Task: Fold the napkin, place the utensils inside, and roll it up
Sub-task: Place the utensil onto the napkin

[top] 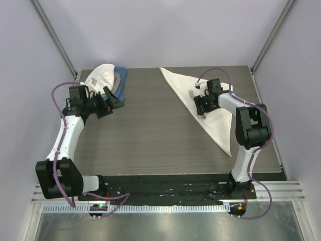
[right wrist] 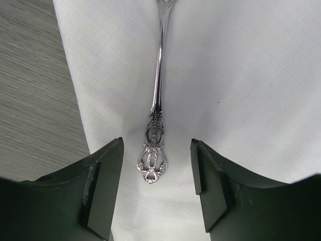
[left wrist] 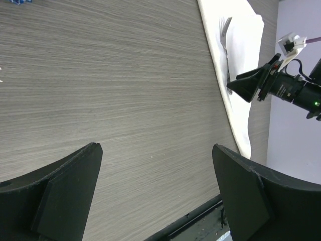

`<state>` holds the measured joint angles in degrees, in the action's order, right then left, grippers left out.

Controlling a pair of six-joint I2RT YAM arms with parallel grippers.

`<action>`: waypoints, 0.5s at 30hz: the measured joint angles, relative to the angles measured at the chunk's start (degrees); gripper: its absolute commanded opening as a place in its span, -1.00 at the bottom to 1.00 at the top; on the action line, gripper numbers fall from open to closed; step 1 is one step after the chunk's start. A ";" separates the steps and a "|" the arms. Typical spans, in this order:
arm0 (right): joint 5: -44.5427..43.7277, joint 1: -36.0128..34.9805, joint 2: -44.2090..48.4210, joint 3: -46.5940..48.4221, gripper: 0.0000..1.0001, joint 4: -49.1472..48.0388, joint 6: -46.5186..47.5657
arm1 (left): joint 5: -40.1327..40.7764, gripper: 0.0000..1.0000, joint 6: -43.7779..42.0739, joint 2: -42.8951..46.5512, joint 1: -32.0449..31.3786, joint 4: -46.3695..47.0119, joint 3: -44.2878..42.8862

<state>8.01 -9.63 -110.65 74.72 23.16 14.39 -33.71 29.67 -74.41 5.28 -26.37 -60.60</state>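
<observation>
The cream napkin (top: 214, 125) lies folded into a long triangle at the right of the table, and also shows in the left wrist view (left wrist: 243, 45) and the right wrist view (right wrist: 241, 75). The silver fork (top: 191, 94) lies on it, tines toward the back. My right gripper (top: 201, 107) is open, low over the napkin, with its fingers on either side of the fork's ornate handle end (right wrist: 153, 163) without touching it. The right gripper's own view (right wrist: 155, 141) shows this gap. My left gripper (top: 111, 100) is open and empty above bare table (left wrist: 155, 148), far from the fork (left wrist: 225, 40).
A stack of white, tan and blue cloths (top: 107, 78) sits at the back left, just behind the left gripper. The wooden tabletop (top: 150, 130) lies between the arms. Frame posts stand at the back corners, and a black strip runs along the near edge.
</observation>
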 measured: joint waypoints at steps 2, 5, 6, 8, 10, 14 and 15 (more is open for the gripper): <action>-0.28 0.00 -0.04 0.96 0.14 -0.37 -0.74 | 0.02 0.93 0.02 0.00 0.00 0.00 0.04; -1.55 0.00 -1.44 4.52 0.06 -1.46 -2.34 | -0.02 0.92 0.07 -0.13 0.00 0.02 0.11; -1.75 0.00 -2.45 6.36 0.01 -1.90 -2.75 | -0.02 0.92 0.07 -0.24 0.00 0.04 0.11; -1.90 0.00 -5.29 10.71 0.00 -2.93 -3.76 | -0.04 0.92 0.07 -0.52 0.00 0.04 0.11; -1.86 0.00 -7.65 13.62 -0.04 -3.52 -4.35 | -0.02 0.92 0.07 -0.79 0.00 0.04 0.11; -1.29 -0.02 -10.88 16.46 -0.06 -3.41 -5.16 | -0.04 0.89 0.07 -1.25 0.00 0.09 0.11; -1.25 -0.02 -11.32 16.74 -0.06 -3.28 -5.31 | -0.04 0.88 0.09 -1.42 0.00 0.11 0.11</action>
<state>6.76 -9.65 -121.97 91.46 19.88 9.08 -33.76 29.76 -75.83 5.28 -26.26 -60.49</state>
